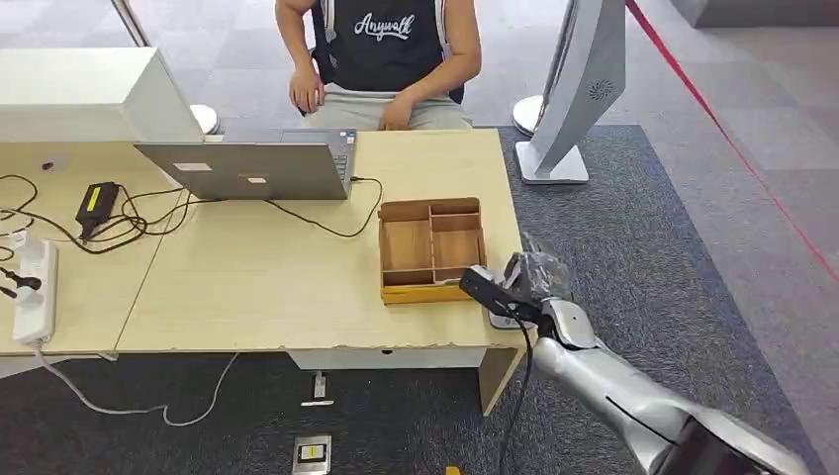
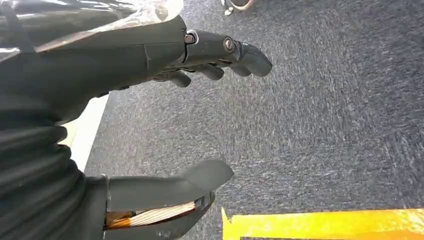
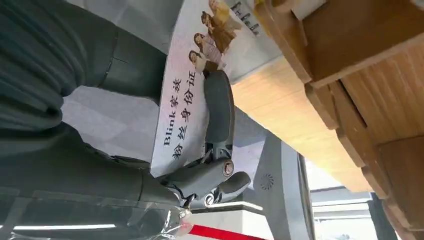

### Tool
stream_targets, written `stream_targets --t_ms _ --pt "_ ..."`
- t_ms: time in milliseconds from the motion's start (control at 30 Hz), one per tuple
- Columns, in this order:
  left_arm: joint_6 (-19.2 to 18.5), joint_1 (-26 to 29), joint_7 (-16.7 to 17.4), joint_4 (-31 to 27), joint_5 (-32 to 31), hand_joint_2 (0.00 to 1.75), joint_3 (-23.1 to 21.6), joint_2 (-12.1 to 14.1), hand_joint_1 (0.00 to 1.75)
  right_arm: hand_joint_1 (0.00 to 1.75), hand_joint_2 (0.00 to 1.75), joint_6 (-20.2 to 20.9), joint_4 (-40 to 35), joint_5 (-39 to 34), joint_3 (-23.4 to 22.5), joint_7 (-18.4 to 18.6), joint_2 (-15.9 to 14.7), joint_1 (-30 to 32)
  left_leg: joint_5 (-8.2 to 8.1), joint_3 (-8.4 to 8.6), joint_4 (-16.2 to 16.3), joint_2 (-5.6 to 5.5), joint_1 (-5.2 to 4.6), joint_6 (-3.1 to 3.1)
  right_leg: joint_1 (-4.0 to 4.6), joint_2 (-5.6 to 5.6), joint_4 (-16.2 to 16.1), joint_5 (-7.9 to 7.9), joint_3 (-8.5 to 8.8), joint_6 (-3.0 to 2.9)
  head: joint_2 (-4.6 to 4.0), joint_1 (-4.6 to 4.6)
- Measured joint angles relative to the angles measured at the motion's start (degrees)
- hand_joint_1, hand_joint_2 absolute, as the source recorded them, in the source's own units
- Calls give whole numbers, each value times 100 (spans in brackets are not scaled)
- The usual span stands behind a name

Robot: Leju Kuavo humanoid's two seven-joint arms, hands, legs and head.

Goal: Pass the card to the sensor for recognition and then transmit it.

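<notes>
Bench [image 1: 297,287] carries a wooden tray [image 1: 431,249] near its right edge. Right hand [image 1: 524,287] is at the bench's right front corner, just beside the tray. Card [image 3: 187,95] lies in that hand, a finger curled across its printed face, thumb behind; long axis runs across the thumb. Left hand [image 2: 165,115] hangs over carpet, fingers apart, holding nothing. Right hand has the card; no sensor identified, so direction of the pass is undetermined.

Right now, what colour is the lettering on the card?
Dark blue on white card, with photos of people; right wrist view shows it best.
</notes>
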Motion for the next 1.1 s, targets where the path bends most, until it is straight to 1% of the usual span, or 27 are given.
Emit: stream_targets --t_ms 300,567,733,800,933,1100 --pt "-2 -3 -2 33 0 175 0 0 0 175 175 -190 -7 9 -15 50 -2 28 0 0 0 1 0 0 0 0 0 0 2 0 2 0" --pt "-2 -4 -2 48 0 175 0 0 0 175 175 -203 -9 37 -63 52 -4 21 0 0 0 0 0 0 0 0 0 0 3 0 2 0" --pt "0 -6 9 50 0 175 0 0 0 175 175 -400 -33 61 -109 41 -2 -20 0 -4 0 0 0 1 -1 0 0 1 4 1 2 0" --pt "0 -6 28 52 0 175 0 0 0 175 175 -472 -66 88 -136 37 2 -105 2 -8 0 0 0 1 -1 0 1 1 1 1 0 -2" --pt "7 -10 42 55 0 175 -9 0 0 175 175 -748 -186 188 -219 77 2 -424 4 -10 0 0 -1 -2 -1 0 2 8 -5 -1 0 0" --pt "0 -9 5 57 -2 175 -33 0 0 175 175 -831 -507 487 -374 415 -55 -903 5 -12 1 -2 -1 -2 -1 0 2 8 -8 -1 0 0"
